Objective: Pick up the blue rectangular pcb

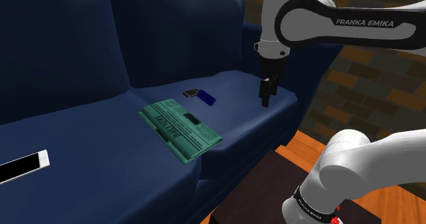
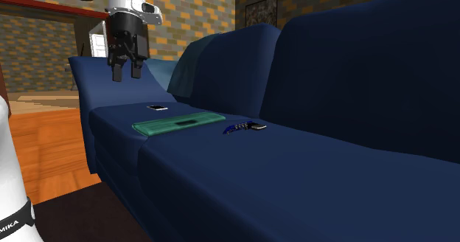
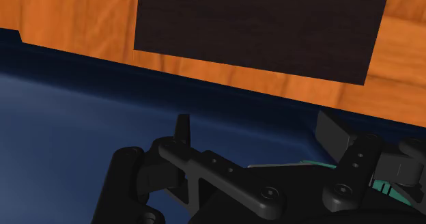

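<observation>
The blue rectangular pcb [image 1: 208,98] [image 2: 234,127] lies flat on the dark blue sofa seat [image 1: 102,141], with a small dark part [image 1: 191,93] [image 2: 256,126] touching its far end. My black gripper [image 1: 265,93] [image 2: 127,72] [image 3: 259,130] hangs above the seat's front corner, to the shoulder view's right of the pcb and well apart from it. Its fingers [image 3: 183,130] stand apart with nothing between them.
A green folded newspaper [image 1: 181,128] [image 2: 179,122] [image 3: 389,188] lies in front of the pcb. A white and black flat device [image 1: 24,164] [image 2: 157,108] rests farther along the seat. Below the sofa edge are the dark stand top [image 3: 259,24] and orange wood floor [image 3: 68,18].
</observation>
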Robot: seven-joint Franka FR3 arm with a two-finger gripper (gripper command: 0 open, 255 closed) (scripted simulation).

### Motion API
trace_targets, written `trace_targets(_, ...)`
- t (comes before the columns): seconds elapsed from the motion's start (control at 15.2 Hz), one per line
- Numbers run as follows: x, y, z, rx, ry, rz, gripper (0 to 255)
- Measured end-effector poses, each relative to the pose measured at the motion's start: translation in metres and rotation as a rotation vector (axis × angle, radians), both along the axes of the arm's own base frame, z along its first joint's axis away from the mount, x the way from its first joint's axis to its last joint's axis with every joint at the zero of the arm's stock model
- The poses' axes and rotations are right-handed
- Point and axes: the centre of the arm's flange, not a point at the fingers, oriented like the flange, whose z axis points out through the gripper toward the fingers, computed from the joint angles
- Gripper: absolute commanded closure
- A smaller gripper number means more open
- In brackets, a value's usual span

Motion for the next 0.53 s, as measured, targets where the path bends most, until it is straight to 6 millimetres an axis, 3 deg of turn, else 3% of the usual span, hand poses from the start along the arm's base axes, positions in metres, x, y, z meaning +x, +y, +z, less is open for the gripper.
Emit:
trace_targets(0.26,0.016,0.002,-0.017,-0.014,-0.034,-0.013,0)
trace_targets(0.53,0.047,-0.005,-0.046,-0.040,-0.099,-0.036,0)
